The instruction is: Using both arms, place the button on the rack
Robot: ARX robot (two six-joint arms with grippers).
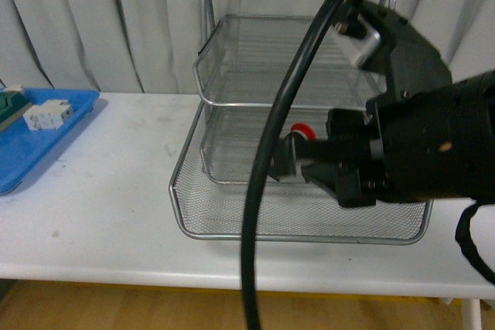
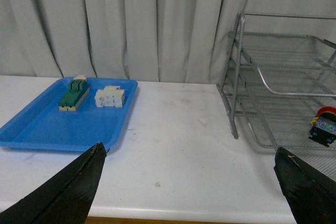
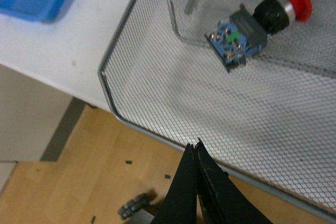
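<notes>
Where long white table [image 1: 116, 191] runs across front view, silver three-tier wire-mesh rack [image 1: 240, 59] sits centre-right on it. Glossy black right arm [image 1: 433, 144] fills right side of frame, thick cable looping up. Flat blue plastic tray [image 2: 47, 129] at left, well apart from rack. Left gripper [image 2: 190, 148]: spread wide, empty. Right gripper [image 3: 195, 148]: pinched fully closed, nothing in it. Red-capped black push-button [image 3: 257, 24] lying on side on mesh, middle tier by looks of it, untouched. Green-beige switch block [image 2: 72, 94], white terminal block [image 2: 110, 97] side by side in tray.
</notes>
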